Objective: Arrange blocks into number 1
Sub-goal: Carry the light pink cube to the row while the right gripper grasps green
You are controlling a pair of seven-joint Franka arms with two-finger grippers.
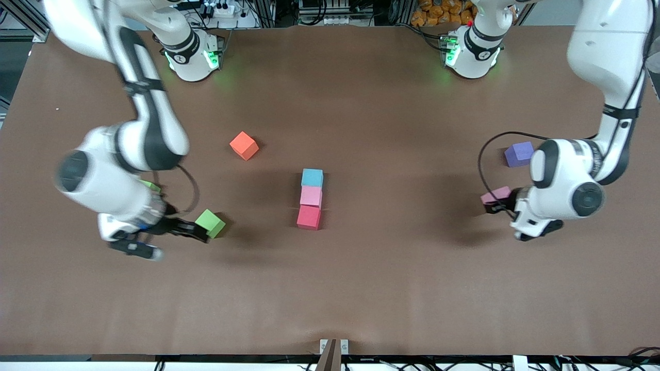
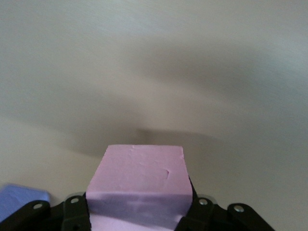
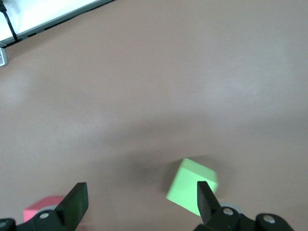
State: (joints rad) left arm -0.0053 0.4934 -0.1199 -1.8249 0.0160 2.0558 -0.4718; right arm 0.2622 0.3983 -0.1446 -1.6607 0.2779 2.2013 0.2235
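Note:
Three blocks make a touching column mid-table: sky blue [image 1: 312, 178], light pink [image 1: 311, 196], and crimson [image 1: 309, 217] nearest the front camera. My left gripper [image 1: 496, 203] is closing on a second light pink block [image 1: 496, 195] [image 2: 139, 175] low at the table toward the left arm's end, its jaws on both sides of the block. A purple block [image 1: 518, 153] [image 2: 19, 199] lies just beside it, farther from the camera. My right gripper [image 1: 192, 231] [image 3: 142, 204] is open and holds nothing. One finger is high above a green block [image 1: 210, 223] [image 3: 191, 186]. An orange block [image 1: 244, 145] lies alone.
A second green block [image 1: 150, 185] peeks out from under the right arm's wrist. The crimson block [image 3: 41, 208] shows at the edge of the right wrist view. The brown table [image 1: 392, 288] stretches wide toward the front camera.

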